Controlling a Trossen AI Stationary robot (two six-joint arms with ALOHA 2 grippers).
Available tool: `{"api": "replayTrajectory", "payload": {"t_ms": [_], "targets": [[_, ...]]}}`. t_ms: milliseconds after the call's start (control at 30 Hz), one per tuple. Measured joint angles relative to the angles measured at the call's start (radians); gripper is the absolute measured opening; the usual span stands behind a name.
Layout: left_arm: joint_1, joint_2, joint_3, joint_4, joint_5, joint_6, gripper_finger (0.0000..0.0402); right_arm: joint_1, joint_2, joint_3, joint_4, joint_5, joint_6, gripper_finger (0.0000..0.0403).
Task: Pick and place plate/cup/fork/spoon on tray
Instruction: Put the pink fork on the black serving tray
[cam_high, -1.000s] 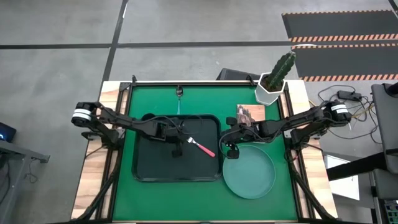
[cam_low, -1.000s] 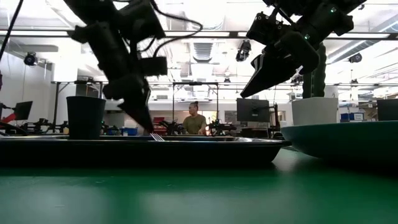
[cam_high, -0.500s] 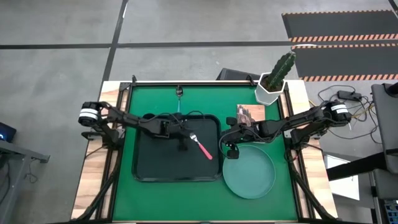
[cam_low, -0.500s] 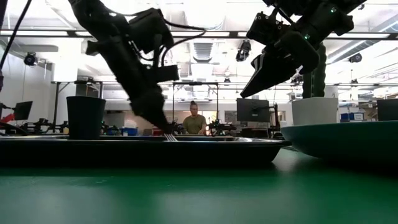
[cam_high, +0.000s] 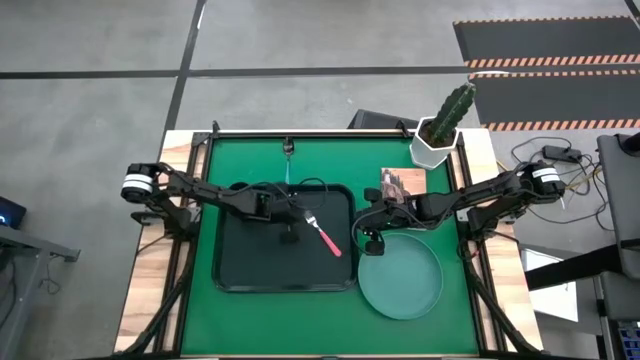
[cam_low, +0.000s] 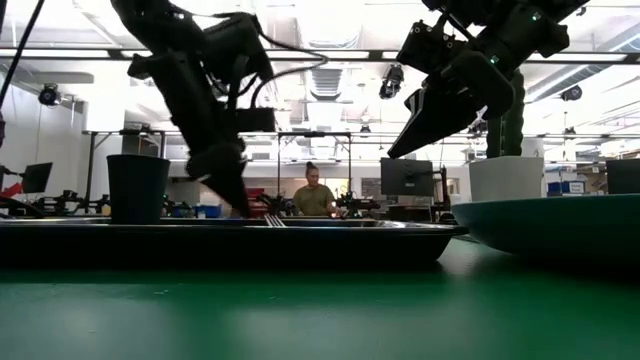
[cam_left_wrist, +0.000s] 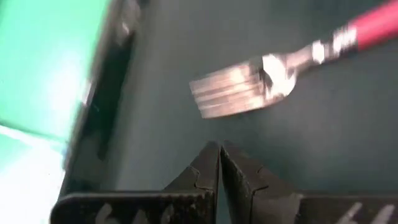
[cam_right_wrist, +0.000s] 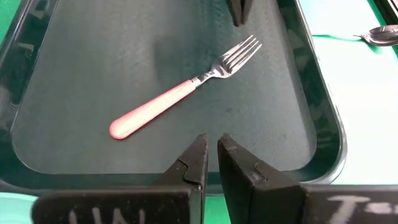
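The pink-handled fork (cam_high: 322, 233) lies flat on the black tray (cam_high: 250, 268), tines toward the tray's far left. My left gripper (cam_left_wrist: 219, 146) is shut and points down at the tray just short of the tines (cam_left_wrist: 225, 94), touching nothing. The dark cup (cam_low: 137, 188) stands on the tray's left part. The pale green plate (cam_high: 402, 285) rests on the green mat right of the tray. My right gripper (cam_high: 368, 245) hangs above the gap between tray and plate, shut and holding nothing. The blue-handled spoon (cam_high: 287, 160) lies on the mat beyond the tray.
A white pot with a cactus (cam_high: 436, 145) stands at the far right corner, with a small brown card (cam_high: 403, 184) on the mat in front of it. Wooden table edges border the mat. A person sits in the room far behind the table (cam_low: 313, 195).
My shut left gripper swept toward the table's right along the tray floor to the fork's tines, then drew back a little to the left. The fork's tine end shifted slightly toward the right and far side, so the fork turned a bit; its handle end stayed near its place.
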Motion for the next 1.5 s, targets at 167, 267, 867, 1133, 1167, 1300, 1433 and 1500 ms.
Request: {"api": "replayTrajectory", "payload": {"t_ms": [167,267,867,1133,1167,1300,1433,1500], "targets": [[0.001,0.016,-0.012,-0.002,0.017,-0.002,0.0000,0.000,0.000,0.000,-0.002,0.000,-0.002,0.0027],[0.007,0.016,-0.021,0.085,0.010,0.002,0.0000,0.000,0.000,0.000,-0.003,0.000,-0.004,0.0027],[0.047,0.031,-0.042,0.212,-0.001,0.027,0.0000,0.000,0.000,0.000,-0.015,0.000,-0.003,0.0027],[0.046,0.029,-0.055,0.128,0.011,0.001,0.0000,0.000,0.000,0.000,-0.015,0.000,-0.003,0.0027],[0.046,0.029,-0.060,0.140,0.011,-0.001,0.0000,0.000,0.000,0.000,-0.015,0.000,-0.003,0.0027],[0.047,0.029,-0.080,0.242,0.013,0.002,0.0000,0.000,0.001,0.000,-0.014,0.000,-0.003,0.0027],[0.047,0.029,-0.081,0.317,0.013,0.005,0.0000,0.000,0.001,0.000,-0.013,0.000,-0.003,0.0027],[0.047,0.029,-0.081,0.336,0.013,0.006,0.0000,0.000,0.001,0.000,-0.013,0.000,-0.003,0.0027]]}}
